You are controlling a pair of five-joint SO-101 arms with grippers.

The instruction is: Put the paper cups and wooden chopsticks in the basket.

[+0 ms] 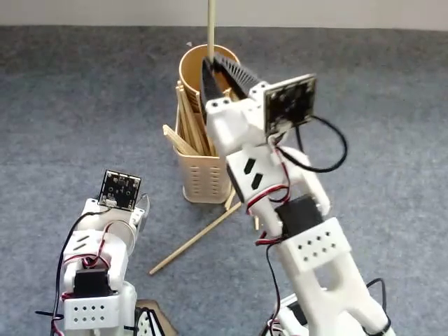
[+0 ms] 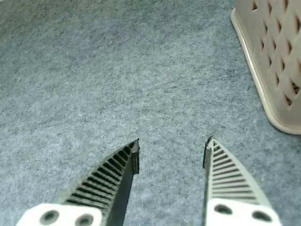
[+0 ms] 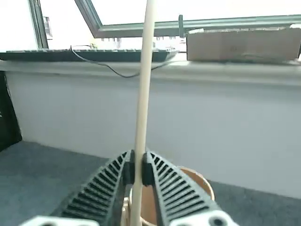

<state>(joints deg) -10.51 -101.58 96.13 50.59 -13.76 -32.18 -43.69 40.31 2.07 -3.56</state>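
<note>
A beige perforated basket (image 1: 201, 178) stands mid-carpet with a tan paper cup (image 1: 189, 70) and several wooden chopsticks (image 1: 190, 129) in it. My right gripper (image 1: 207, 68) hovers over the cup's mouth, shut on one chopstick (image 1: 211, 24) that stands upright. In the right wrist view this chopstick (image 3: 145, 84) rises between the closed fingers of the right gripper (image 3: 138, 159), with the cup's rim (image 3: 200, 182) below. Another chopstick (image 1: 194, 240) lies on the carpet in front of the basket. My left gripper (image 2: 172, 141) is open above bare carpet, to the left of the basket's base (image 2: 270, 66).
Grey carpet (image 1: 84, 105) covers the whole work area. A white wall (image 3: 225, 122) with a windowsill stands behind the basket. The left arm's body (image 1: 94, 266) sits at the near left, and the right arm (image 1: 308, 245) stretches from the near right towards the basket.
</note>
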